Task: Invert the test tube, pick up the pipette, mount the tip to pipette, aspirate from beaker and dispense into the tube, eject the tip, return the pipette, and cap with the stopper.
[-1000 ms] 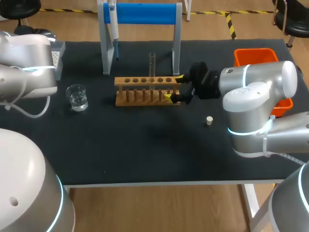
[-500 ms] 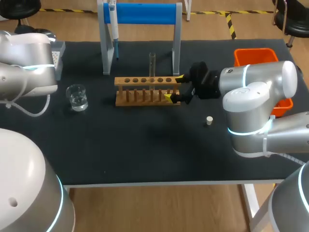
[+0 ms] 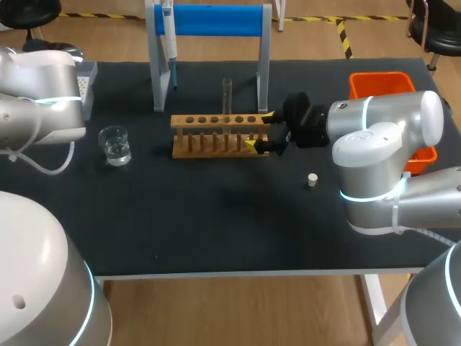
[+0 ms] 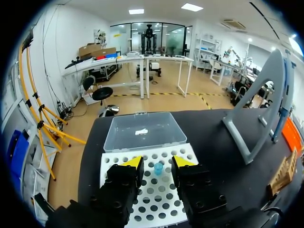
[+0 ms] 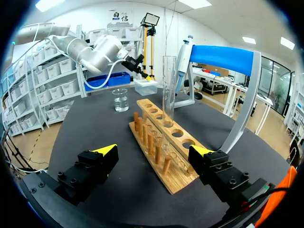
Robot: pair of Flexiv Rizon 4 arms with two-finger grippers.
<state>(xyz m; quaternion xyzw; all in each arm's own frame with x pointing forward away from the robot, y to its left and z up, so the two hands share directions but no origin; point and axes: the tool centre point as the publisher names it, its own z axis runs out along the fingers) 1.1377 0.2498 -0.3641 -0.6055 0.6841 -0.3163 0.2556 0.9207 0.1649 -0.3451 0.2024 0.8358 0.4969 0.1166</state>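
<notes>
Tube point(image 3: 227, 97) is sitting upright in rack point(image 3: 213, 148), so I'm judging blue tip pickup's next, needing L gripper to close on it in the tip box. R gripper point(image 3: 261, 130) & L gripper point(image 4: 158, 163) are both hanging apart, empty.

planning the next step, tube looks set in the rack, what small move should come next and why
Probably ease the left end effector onto the blue tip in the tip box and close: the test tube already stands upright in the rack, the tip is unheld, and this end effector is open.
</notes>
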